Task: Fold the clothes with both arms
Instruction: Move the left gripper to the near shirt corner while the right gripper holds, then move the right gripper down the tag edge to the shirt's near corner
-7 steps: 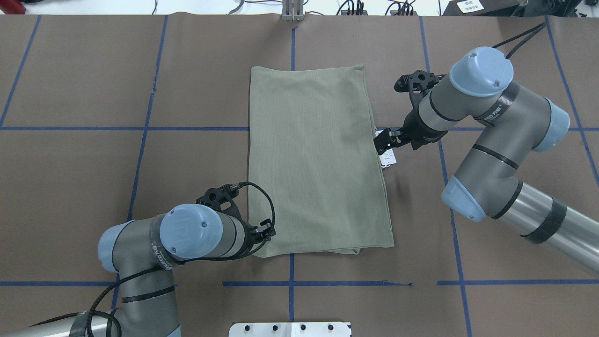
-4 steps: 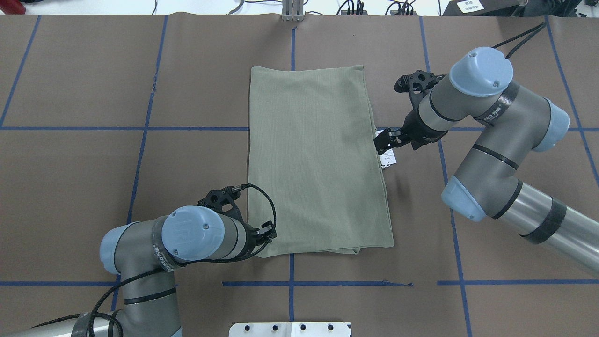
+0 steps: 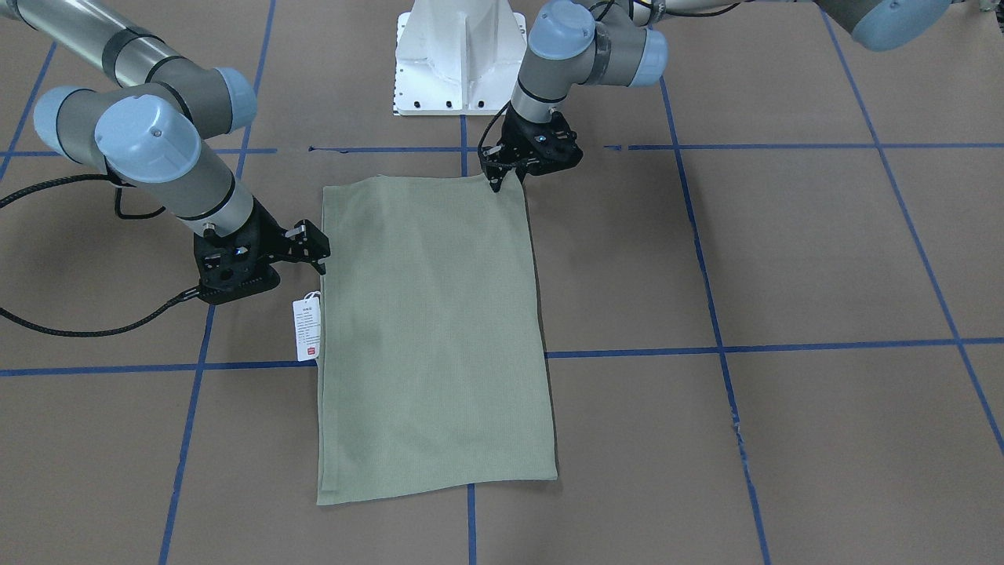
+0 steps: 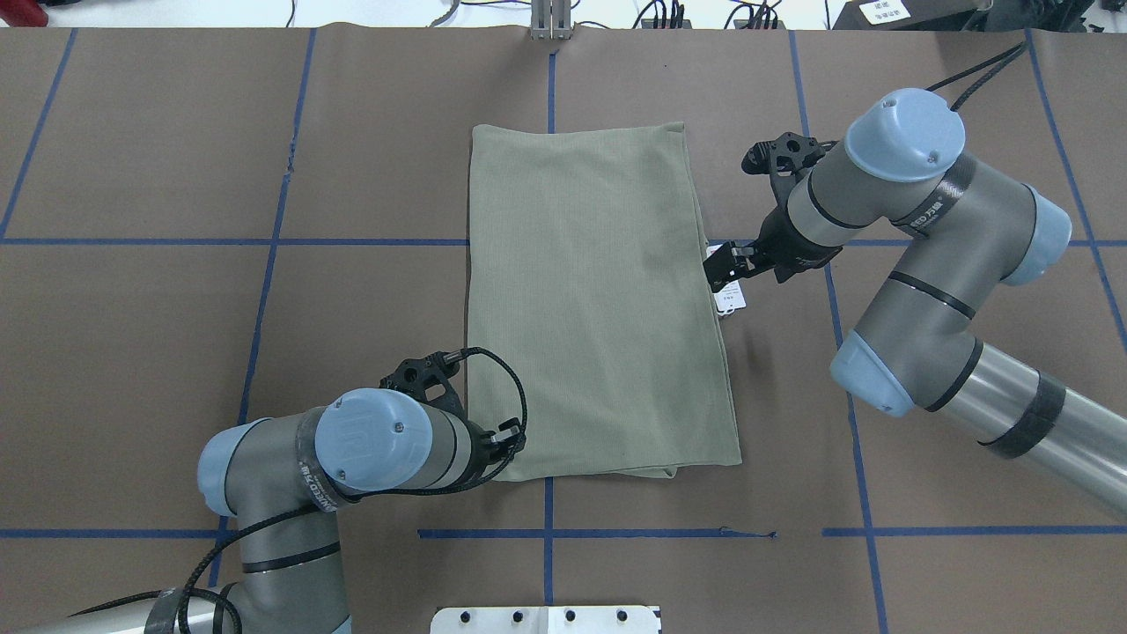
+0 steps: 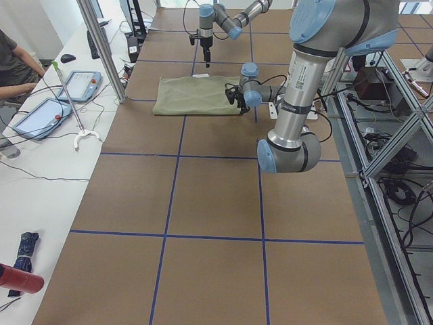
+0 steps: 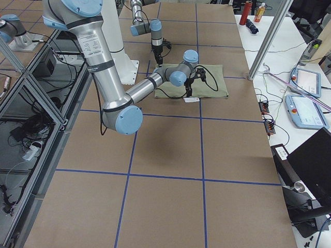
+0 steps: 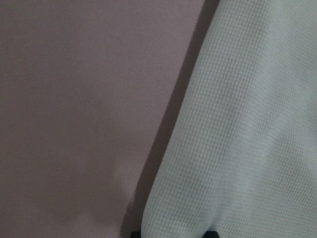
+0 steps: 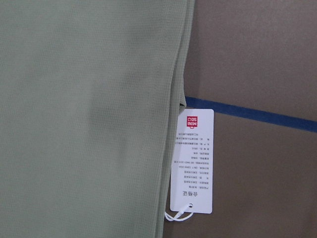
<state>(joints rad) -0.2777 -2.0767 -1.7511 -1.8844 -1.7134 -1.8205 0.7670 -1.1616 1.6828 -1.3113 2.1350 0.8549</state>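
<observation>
- Worktop (image 4: pixel 176 352): brown covering with a blue tape grid.
- Right arm (image 4: pixel 916 291): comes in from the right, bent toward the shirt's long edge.
- Left arm (image 4: pixel 282 475): elbow low, wrist at the shirt's near left corner.
- Shirt (image 4: pixel 599 299): sage green, folded into a long rectangle, flat at mid-worktop.
- Right end effector (image 3: pixel 318 249): just beside the shirt's right edge; fingers spread wide.
- Left end effector (image 3: pixel 496 180): on the corner cloth; whether clamped cannot be told.
- Hang tag (image 3: pixel 307 329): white, flat against the right edge.

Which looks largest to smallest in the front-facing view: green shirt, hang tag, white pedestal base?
1. green shirt
2. white pedestal base, though the view's top edge crops it
3. hang tag
</observation>
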